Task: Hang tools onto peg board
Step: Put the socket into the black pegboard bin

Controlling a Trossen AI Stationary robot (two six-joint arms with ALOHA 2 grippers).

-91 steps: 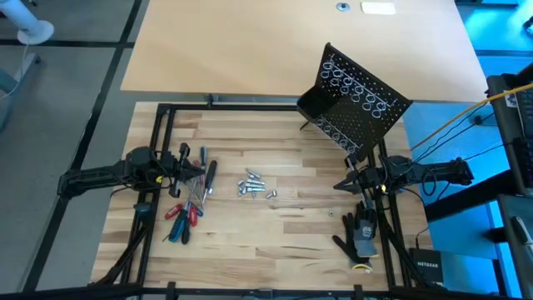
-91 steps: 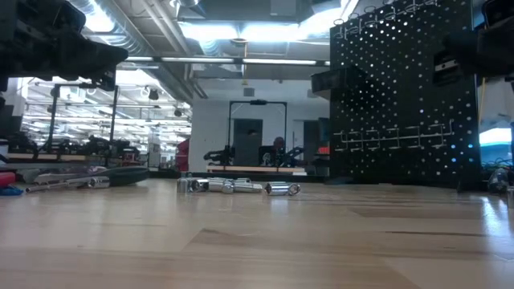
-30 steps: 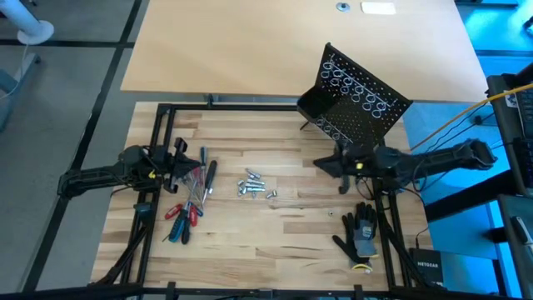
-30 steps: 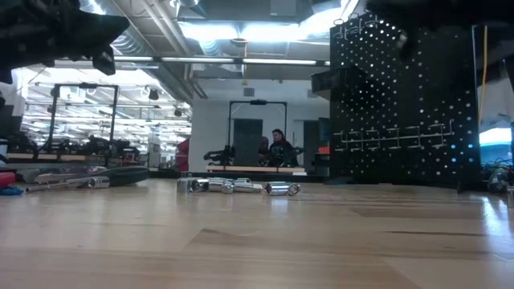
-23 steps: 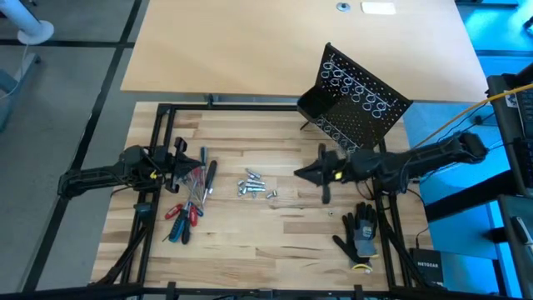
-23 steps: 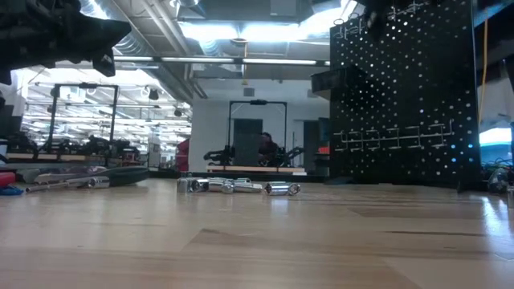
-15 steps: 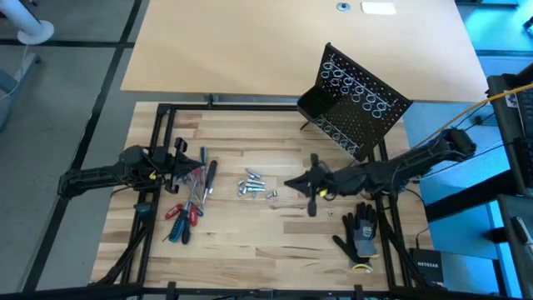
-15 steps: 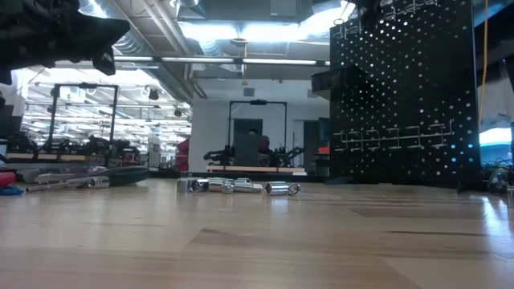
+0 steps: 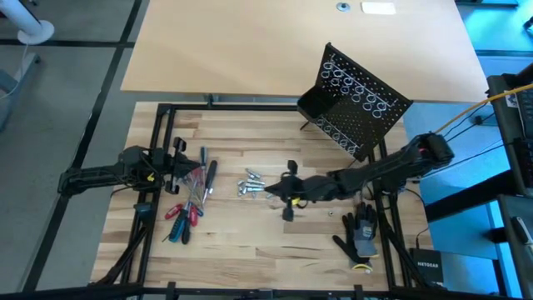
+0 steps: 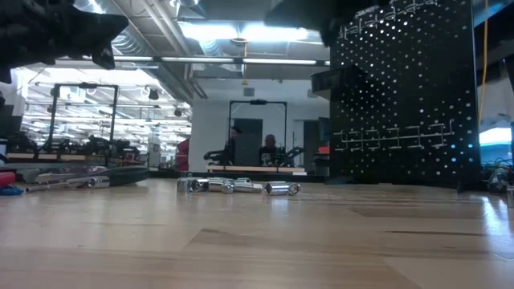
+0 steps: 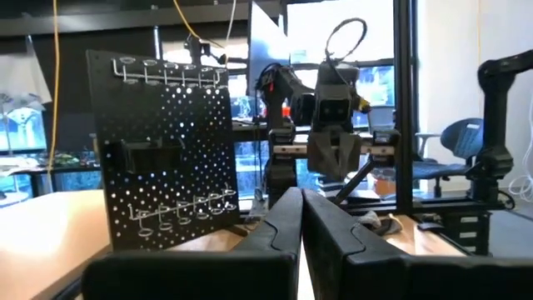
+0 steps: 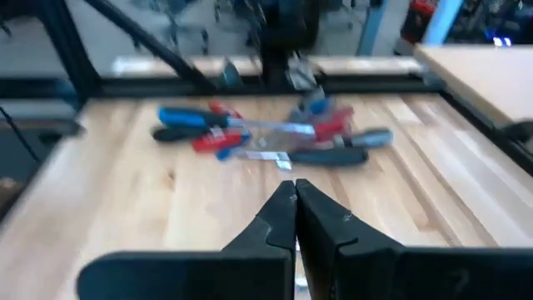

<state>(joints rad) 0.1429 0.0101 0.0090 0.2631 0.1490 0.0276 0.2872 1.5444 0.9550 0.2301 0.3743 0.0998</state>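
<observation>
Clenched and empty, my right claw (image 9: 275,192) hangs beside the metal bits (image 9: 252,184), reaching toward them. I should open before descending and take one bit. My left claw (image 9: 185,159), also clenched, waits by the screwdrivers. Pegboard (image 9: 358,104) stands behind.

The table (image 9: 250,242) has a top of light wooden planks, with a black frame along its edges. At about 9 o'clock lies a pile of screwdrivers (image 9: 190,200) with red, blue and black handles. Near the centre there is a small group of silver bits (image 9: 251,184). At about 1 o'clock the black peg board (image 9: 354,104) stands at the far edge. At about 5 o'clock lies a black-and-grey glove (image 9: 360,236).
</observation>
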